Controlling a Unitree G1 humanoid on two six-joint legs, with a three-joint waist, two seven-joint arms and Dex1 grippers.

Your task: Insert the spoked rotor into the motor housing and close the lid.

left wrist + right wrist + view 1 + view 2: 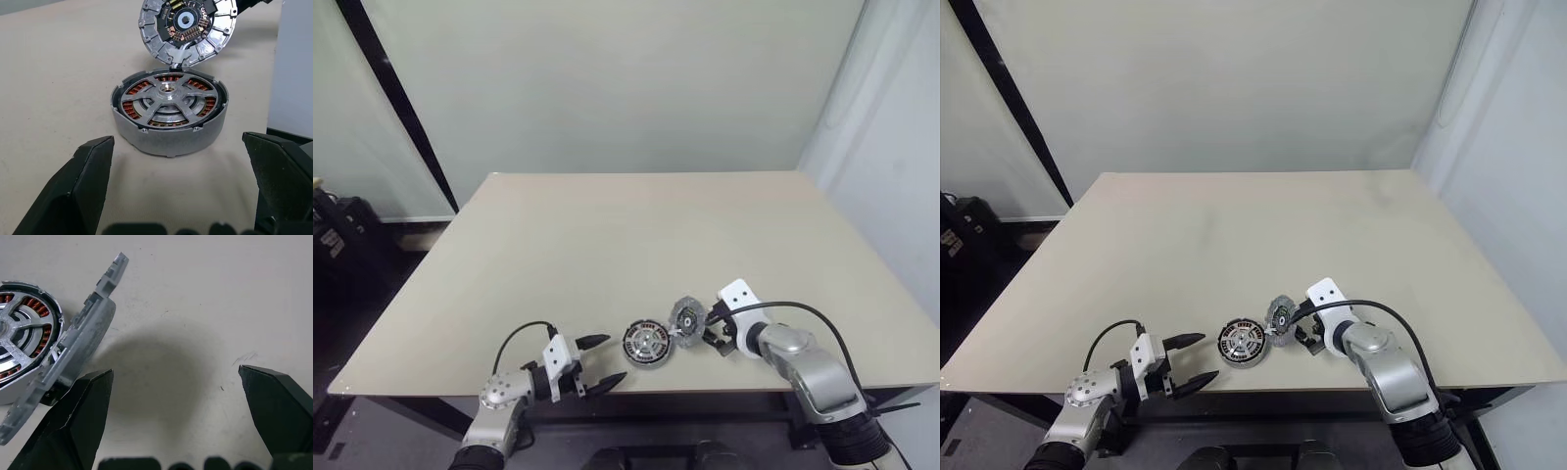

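The motor housing [646,344] sits near the table's front edge, copper windings showing around its inside [168,115]. The spoked rotor [168,95] lies inside it, spokes and hub facing up. The lid [686,315] stands tilted up on the housing's right side, joined at its rim, with the patterned face [186,27] turned towards the housing. My right gripper [709,330] is open just behind the lid; one finger [83,421] is close to the lid's back edge [78,347], and nothing is between the fingers. My left gripper [603,363] is open and empty, left of the housing and pointing at it.
The beige table [636,235] stretches away behind the parts. Its front edge runs just under both grippers. A pale wall stands close on the right, and dark cases [337,230] sit on the floor at the left.
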